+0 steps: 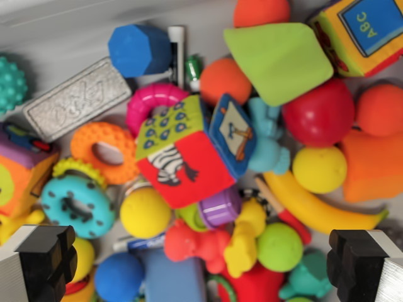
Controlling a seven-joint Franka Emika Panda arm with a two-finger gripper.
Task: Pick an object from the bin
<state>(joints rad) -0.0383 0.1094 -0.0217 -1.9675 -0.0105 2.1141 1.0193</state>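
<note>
The gripper was spread wide, its two black fingertips standing at the lower corners of the wrist view, with nothing between them but the toys below. They hung above the bin, whose grey floor showed only at the top left.

The bin was full of toys lying close together. I counted three soft cloth cubes: one with a zebra in the middle, one with ABC letters at the top right, and one orange cube at the left edge. There were three yellow balls, one red ball and one green ball. Three rings lay left of the zebra cube: pink, orange and turquoise. One banana lay at the right, one green wedge at the top, and one silver block near a blue block.
</note>
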